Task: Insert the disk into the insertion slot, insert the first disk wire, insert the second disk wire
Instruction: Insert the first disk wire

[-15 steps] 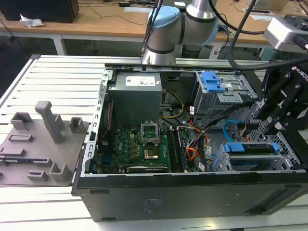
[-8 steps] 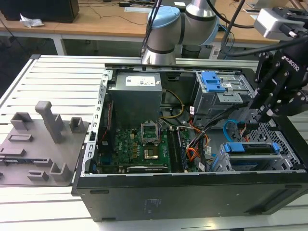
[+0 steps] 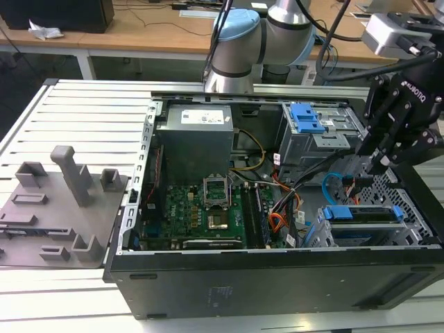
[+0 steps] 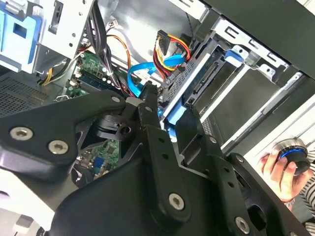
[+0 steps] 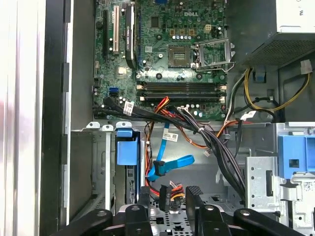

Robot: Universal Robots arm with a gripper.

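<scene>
End effector (image 5: 168, 191) hangs partly open near second disk wire (image 5: 179, 161).

Light-blue second disk wire (image 5: 177, 162), green motherboard (image 5: 162, 49), black tool (image 5: 169, 196)

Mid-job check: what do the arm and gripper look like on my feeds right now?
The arm is silver-grey tubing with light-blue joint caps, and black cables run beside it. A pale grey box sits near the wrist. The gripper is matt black with white lettering on its body, jointed linkage fingers and silver screw heads.
</scene>
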